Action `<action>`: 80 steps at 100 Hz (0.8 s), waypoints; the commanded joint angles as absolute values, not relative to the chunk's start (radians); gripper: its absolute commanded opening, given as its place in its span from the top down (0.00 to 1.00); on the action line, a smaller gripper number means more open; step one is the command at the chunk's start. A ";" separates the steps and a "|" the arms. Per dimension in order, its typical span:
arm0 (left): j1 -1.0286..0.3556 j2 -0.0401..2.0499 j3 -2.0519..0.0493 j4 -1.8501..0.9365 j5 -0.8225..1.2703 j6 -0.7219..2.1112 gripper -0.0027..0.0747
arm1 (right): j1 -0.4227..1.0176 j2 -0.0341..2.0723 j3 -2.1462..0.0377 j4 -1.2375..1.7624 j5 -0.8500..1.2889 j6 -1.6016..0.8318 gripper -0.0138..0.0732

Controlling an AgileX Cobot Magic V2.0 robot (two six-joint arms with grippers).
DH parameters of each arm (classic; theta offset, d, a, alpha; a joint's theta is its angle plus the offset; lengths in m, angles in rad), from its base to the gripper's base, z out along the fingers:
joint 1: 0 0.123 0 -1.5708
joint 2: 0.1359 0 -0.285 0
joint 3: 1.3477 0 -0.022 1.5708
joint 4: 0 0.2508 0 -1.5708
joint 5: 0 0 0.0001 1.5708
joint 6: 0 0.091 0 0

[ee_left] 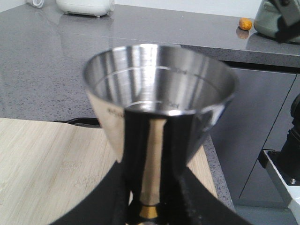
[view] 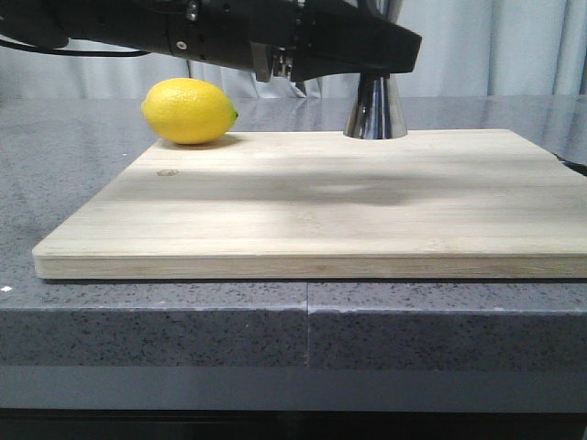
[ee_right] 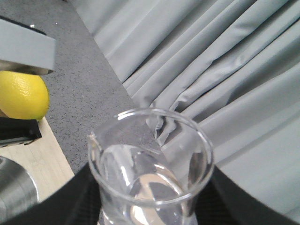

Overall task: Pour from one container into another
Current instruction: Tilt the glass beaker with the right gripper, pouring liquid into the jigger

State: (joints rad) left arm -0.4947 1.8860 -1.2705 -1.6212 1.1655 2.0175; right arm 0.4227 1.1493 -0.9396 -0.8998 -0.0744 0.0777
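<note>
I have one tall shiny steel jigger (ee_left: 157, 122) shaped like an hourglass, with a thin gold band at its waist. It is held up above the pale wooden cutting board (view: 312, 202), at about one o'clock on the board in the front view. My left gripper (ee_left: 152, 206) is closed around the jigger's narrow middle, with a black finger on each side.

My right gripper (ee_right: 150, 206) is clamped on one small clear glass beaker (ee_right: 152, 164) with a pouring lip. The beaker is held up in the air. In the right wrist view the jigger's rim peeks in near the beaker, at about eight o'clock from it. I cannot tell how much liquid is inside the glass.

I think I am at the step just before the pour: one arm steadies the jigger, the other carries the beaker. Next I need to bring the lip over the jigger's open mouth and tip slowly, so nothing spills on the board.

I also count one yellow lemon (view: 190, 111), sitting at eleven o'clock by the board's far corner.
</note>
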 commanded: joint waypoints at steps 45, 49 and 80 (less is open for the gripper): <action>-0.504 1.825 -1.303 -1.691 1.280 2.010 0.99 | 0.424 1.131 -0.977 -1.022 -0.144 0.073 0.61; -0.504 1.825 -1.303 -1.691 1.280 2.010 0.99 | 0.424 1.131 -0.977 -1.028 -0.146 0.073 0.61; -0.504 1.825 -1.303 -1.691 1.280 2.010 0.99 | 0.424 1.131 -0.977 -1.070 -0.148 0.073 0.61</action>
